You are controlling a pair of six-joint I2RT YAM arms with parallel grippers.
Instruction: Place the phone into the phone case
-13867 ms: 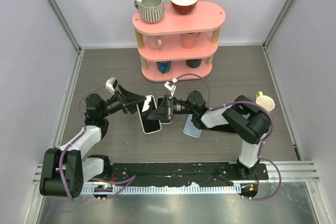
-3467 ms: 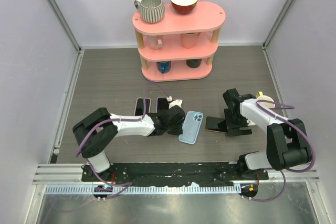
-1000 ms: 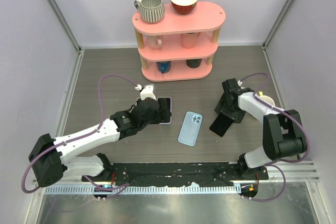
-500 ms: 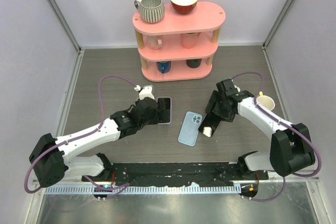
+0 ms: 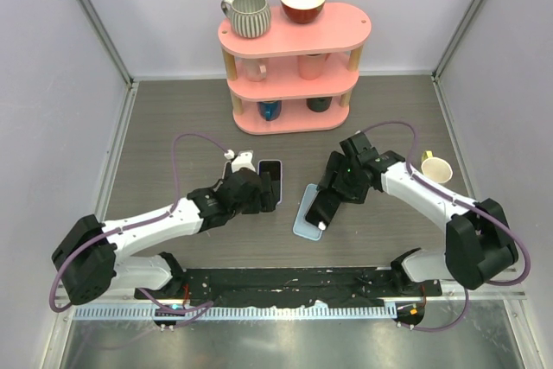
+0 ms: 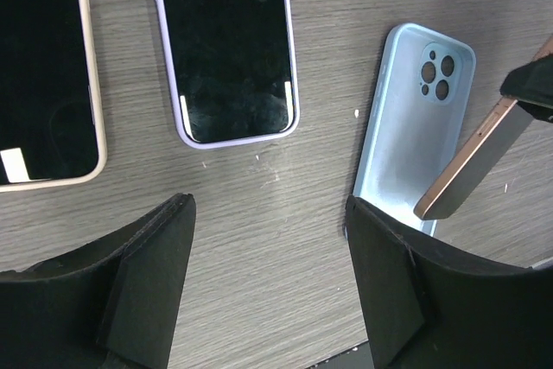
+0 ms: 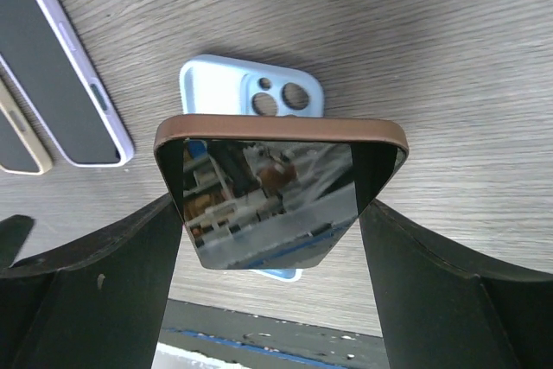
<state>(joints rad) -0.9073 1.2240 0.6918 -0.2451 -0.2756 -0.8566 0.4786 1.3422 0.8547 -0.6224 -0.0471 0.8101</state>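
Has swung left in the half-second since the previous look, bringing the phone (image 5: 318, 209) from beside the light-blue phone case (image 5: 301, 227) to right above it. Right gripper (image 7: 272, 239) work, that: clamped on the phone's two long edges, dark screen toward the wrist camera, copper-brown rim leading. Held tilted, low end dipping toward the case just under the jaws. Whether touching it yet, cannot tell. Looks like a hold meant to tuck one end in first and press the rest down after.

Case lying flat on the table (image 6: 285, 213), apparently open side up, camera cut-outs at the end farthest beyond the right jaws. Well set to receive.

Left gripper (image 6: 268, 248) spread wide, holding nothing, hovering low. Straight ahead of its jaws, a purple-cased phone (image 6: 229, 49) and a beige-cased phone (image 6: 43, 84), side by side, screens up; off to the right of them, the blue case. Probably parked close to steady that case if it skids.

No brand, label or lettering legible anywhere, only reflections in the glass.
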